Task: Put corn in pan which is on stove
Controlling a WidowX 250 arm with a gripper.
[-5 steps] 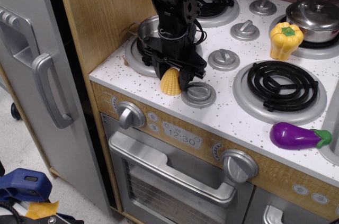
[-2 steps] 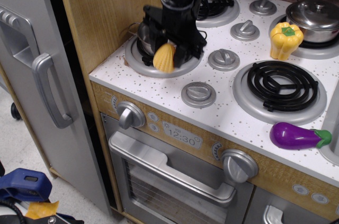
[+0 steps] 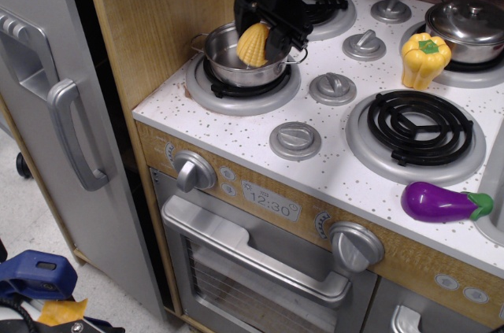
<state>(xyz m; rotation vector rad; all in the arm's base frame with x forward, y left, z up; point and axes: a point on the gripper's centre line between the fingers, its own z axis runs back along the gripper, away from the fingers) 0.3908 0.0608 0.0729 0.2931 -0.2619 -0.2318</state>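
The yellow toy corn (image 3: 253, 44) is held in my black gripper (image 3: 261, 38), which is shut on it. The corn hangs just above the open steel pan (image 3: 233, 65), over its right half. The pan sits on the front left burner of the white speckled stove (image 3: 236, 132). My arm comes down from the top of the frame and hides part of the pan's far rim.
A yellow bell pepper (image 3: 424, 59) and a lidded steel pot (image 3: 468, 30) stand at the back right. A purple eggplant (image 3: 444, 202) lies at the front right. Grey knobs (image 3: 295, 141) dot the stove top. A wood side wall (image 3: 153, 26) rises left of the pan.
My gripper has lifted the corn from the stove top near the front knob and carried it back and up, over the pan.
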